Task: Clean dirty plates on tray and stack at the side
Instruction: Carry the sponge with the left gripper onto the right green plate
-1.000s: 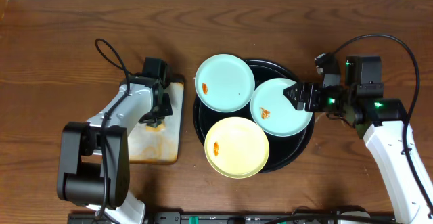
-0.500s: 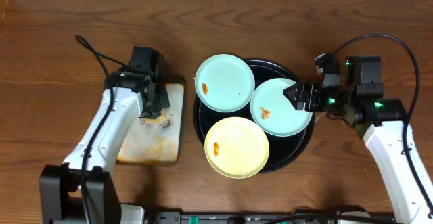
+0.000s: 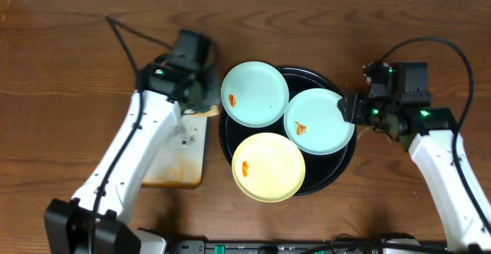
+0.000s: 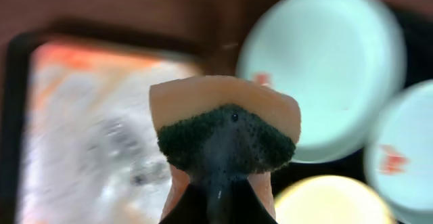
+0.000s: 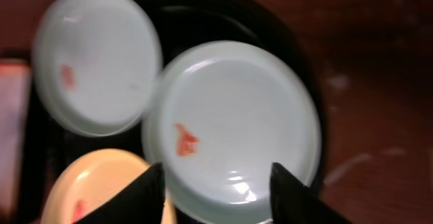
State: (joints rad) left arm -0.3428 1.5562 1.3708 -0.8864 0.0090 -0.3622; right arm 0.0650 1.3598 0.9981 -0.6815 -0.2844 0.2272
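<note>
Three plates lie on the black tray [image 3: 342,158]: a pale blue plate [image 3: 255,93] at the back left, a pale blue plate [image 3: 318,121] at the right, a pale yellow plate [image 3: 268,166] in front. Each has a small orange-red smear. My left gripper [image 3: 198,93] is shut on a peach sponge with a dark scrub face [image 4: 224,126], just left of the back blue plate [image 4: 325,68]. My right gripper [image 3: 349,108] is open at the right blue plate's right edge [image 5: 237,122], its fingers [image 5: 220,197] well above the near rim.
A small rectangular orange-stained tray [image 3: 178,158] lies left of the black tray; it is blurred in the left wrist view [image 4: 88,129]. Brown wooden table [image 3: 69,47] spreads around. Cables trail from both arms.
My left arm rose off the stained tray and swung right with the sponge, up to the back blue plate. My right gripper drew back slightly to the right.
</note>
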